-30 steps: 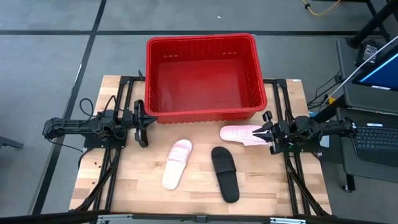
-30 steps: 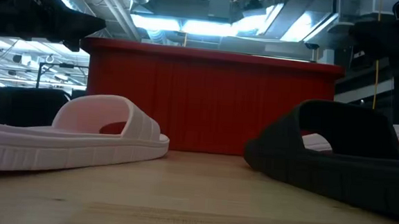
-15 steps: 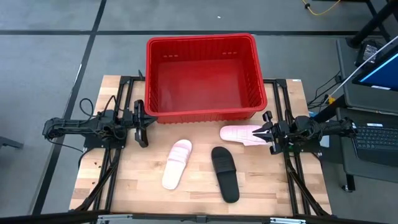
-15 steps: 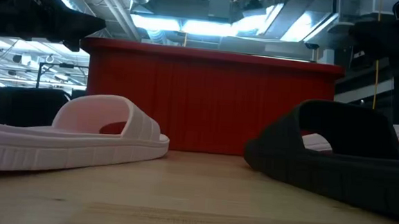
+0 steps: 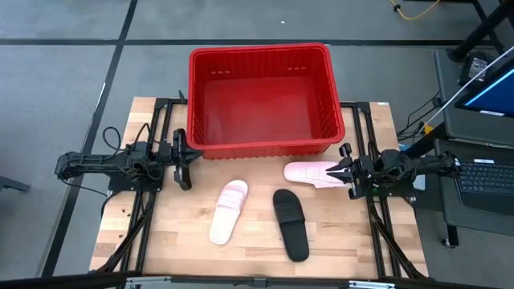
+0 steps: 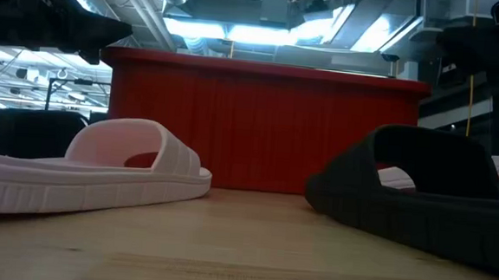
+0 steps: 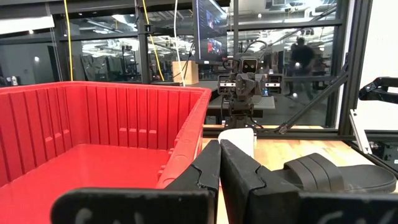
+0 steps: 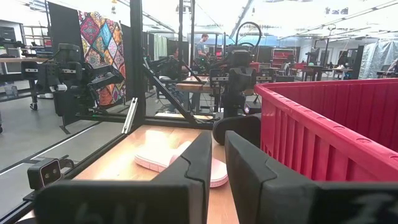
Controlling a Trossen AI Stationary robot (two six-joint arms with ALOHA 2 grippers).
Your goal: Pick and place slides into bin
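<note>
The red bin point(image 5: 261, 96) stands at the table's far middle, and no slide shows in it. Three slides lie sole-down on the wooden table: a pink one point(image 5: 229, 210) left of centre, a black one point(image 5: 291, 223) beside it, and a second pink one point(image 5: 309, 172) just below the bin's right corner. My left gripper point(image 5: 186, 159) waits shut at the table's left edge, near the bin's left corner. My right gripper point(image 5: 340, 170) hovers at the right edge by the second pink slide's end, a narrow gap between its fingers point(image 8: 202, 155), nothing in it.
Black arm frames run along both table sides. A laptop and cables point(image 5: 482, 172) sit beyond the right edge. Bare wood lies in front of the slides toward the near edge point(image 5: 257, 261). A person stands far off in the room point(image 7: 303, 56).
</note>
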